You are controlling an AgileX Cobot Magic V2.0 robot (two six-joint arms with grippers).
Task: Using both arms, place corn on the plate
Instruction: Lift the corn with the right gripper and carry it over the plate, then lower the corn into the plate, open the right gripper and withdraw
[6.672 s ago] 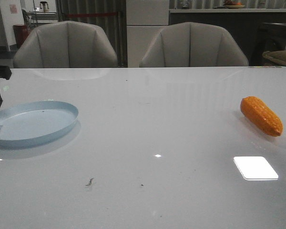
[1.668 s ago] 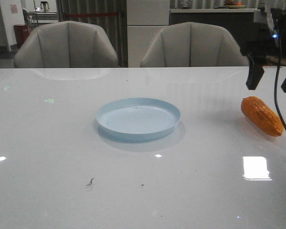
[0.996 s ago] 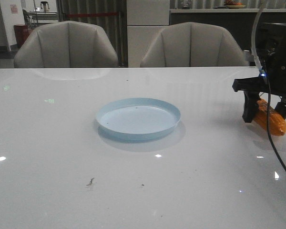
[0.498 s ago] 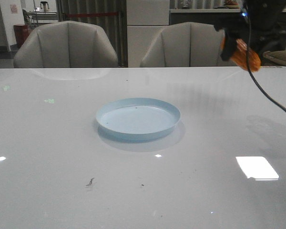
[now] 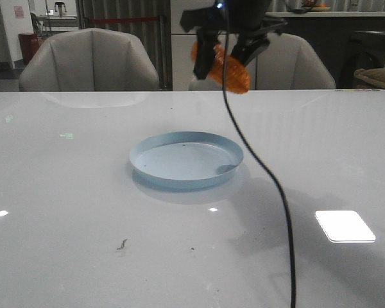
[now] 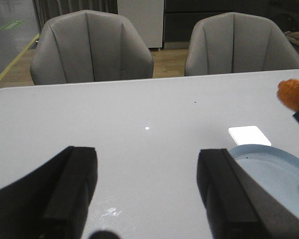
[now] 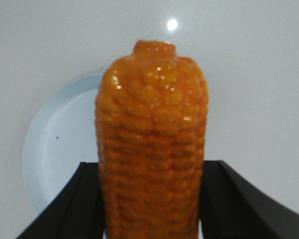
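My right gripper [image 5: 219,56] is shut on the orange corn [image 5: 228,69] and holds it high in the air, above the far right part of the pale blue plate [image 5: 155,172], which sits in the middle of the table. In the right wrist view the corn [image 7: 152,134] stands between the two black fingers [image 7: 79,204] with the plate [image 7: 55,154] below it. My left gripper [image 6: 147,191] is open and empty, high over the table to the left of the plate [image 6: 284,172]; the corn's tip [image 6: 292,93] shows at the edge of that view. The left arm is out of the front view.
Two grey chairs [image 5: 88,61] stand behind the table's far edge. A black cable [image 5: 269,179] hangs from the right arm down across the table's right half. A bright light reflection [image 5: 344,226] lies on the table at the right front.
My right gripper closed on the corn at the table's right side, lifted it, and has carried it left to above the plate. Earlier the plate moved from the far left to the middle.
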